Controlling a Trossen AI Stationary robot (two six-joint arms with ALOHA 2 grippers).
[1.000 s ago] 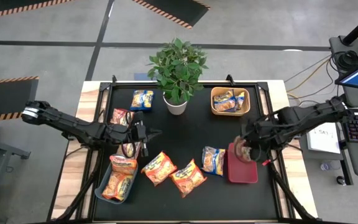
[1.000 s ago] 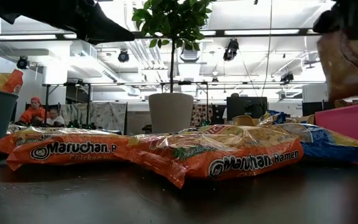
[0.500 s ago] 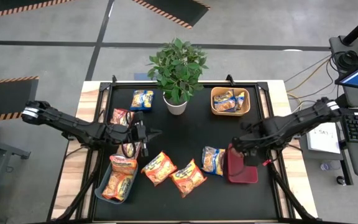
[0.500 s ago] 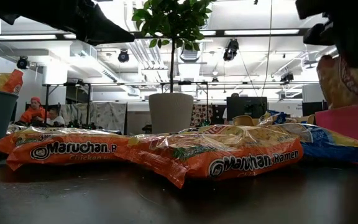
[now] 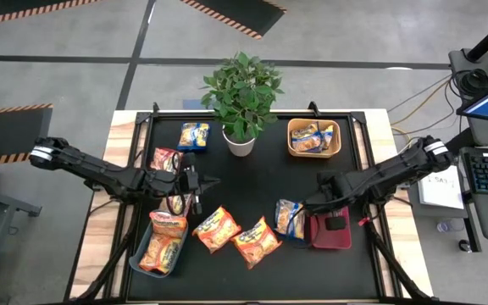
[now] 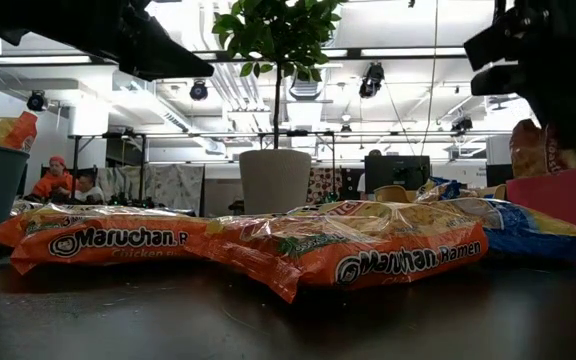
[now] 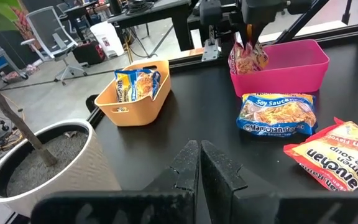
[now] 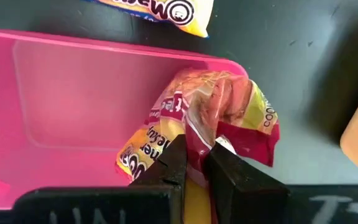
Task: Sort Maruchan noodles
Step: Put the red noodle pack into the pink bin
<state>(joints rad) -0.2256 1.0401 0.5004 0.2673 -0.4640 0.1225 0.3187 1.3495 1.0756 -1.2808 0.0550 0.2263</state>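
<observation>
Maruchan noodles lie spread over your desk. Nearest the front edge, two orange packets lie flat side by side, with two more orange packets in the grey-blue bin at the front left. Just right of them a blue-and-yellow packet lies touching the red bin. Your right gripper is over that bin, pinched shut on a red-pink packet that hangs into it. Your left gripper hovers closed and empty at mid-left, above a red-pink packet. Farther back are another red-pink packet, a lone blue-and-yellow packet, the potted plant, and the orange bin holding blue-and-yellow packets.
</observation>
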